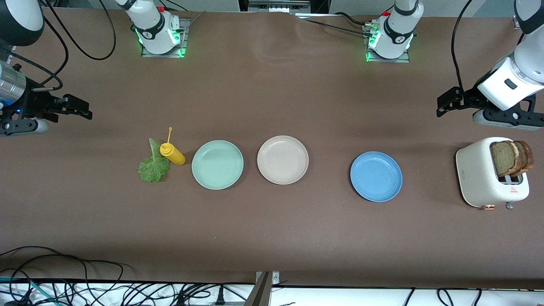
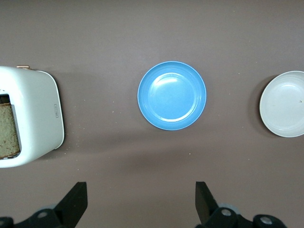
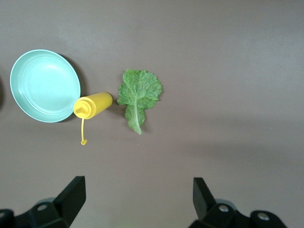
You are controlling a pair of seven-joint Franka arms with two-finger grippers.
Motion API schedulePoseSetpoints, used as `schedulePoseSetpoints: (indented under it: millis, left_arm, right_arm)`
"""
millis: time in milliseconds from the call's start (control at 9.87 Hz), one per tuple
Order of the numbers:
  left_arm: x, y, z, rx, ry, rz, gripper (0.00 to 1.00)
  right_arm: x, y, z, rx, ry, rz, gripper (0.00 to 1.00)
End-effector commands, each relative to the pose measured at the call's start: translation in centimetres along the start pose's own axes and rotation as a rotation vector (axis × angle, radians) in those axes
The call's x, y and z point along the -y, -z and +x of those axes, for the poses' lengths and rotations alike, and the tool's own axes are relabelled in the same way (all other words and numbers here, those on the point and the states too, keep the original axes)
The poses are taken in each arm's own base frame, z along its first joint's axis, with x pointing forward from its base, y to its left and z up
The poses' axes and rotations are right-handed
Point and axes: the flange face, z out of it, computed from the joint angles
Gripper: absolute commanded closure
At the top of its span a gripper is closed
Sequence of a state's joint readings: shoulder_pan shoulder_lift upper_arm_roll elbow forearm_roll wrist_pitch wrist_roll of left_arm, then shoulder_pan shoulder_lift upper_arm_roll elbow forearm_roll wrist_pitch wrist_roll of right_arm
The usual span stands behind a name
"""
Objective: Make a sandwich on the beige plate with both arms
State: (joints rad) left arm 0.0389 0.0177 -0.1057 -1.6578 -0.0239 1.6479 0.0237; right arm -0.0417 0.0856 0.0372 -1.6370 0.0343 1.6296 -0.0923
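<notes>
The beige plate (image 1: pixel 282 160) lies bare at mid-table between a mint green plate (image 1: pixel 217 164) and a blue plate (image 1: pixel 376 176). No assembled sandwich is in view. Two brown bread slices (image 1: pixel 510 158) stand in a white toaster (image 1: pixel 480 178), and a lettuce leaf (image 1: pixel 153 168) lies flat on the table. My left gripper (image 1: pixel 444 104) hangs open over the table beside the toaster; its wrist view shows the blue plate (image 2: pixel 172 95), the beige plate (image 2: pixel 284 103) and the gripper (image 2: pixel 141 199) empty. My right gripper (image 1: pixel 83 108) hangs open and empty (image 3: pixel 139 197) above the table near the lettuce (image 3: pixel 138 92).
A yellow squeeze bottle (image 1: pixel 172 154) lies on its side between the lettuce and the mint green plate (image 3: pixel 45 85), its cap strap pointing toward the bases. Cables trail along the table edge nearest the front camera. The brown cloth covers the whole table.
</notes>
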Motion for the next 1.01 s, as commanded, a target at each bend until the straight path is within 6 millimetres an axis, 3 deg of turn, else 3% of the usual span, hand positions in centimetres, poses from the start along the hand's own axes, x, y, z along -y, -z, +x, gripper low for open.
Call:
schedulePoseSetpoints:
  millis: [0, 912]
  left_arm:
    - [0.5, 0.3, -0.1, 0.006, 0.006, 0.005, 0.0]
    - [0.4, -1.1, 0.6, 0.033, -0.003, 0.023, 0.0]
  right_arm:
    - [0.0, -0.2, -0.1, 0.016, 0.0, 0.018, 0.0]
    - [-0.5, -1.4, 0.5, 0.034, -0.004, 0.021, 0.0]
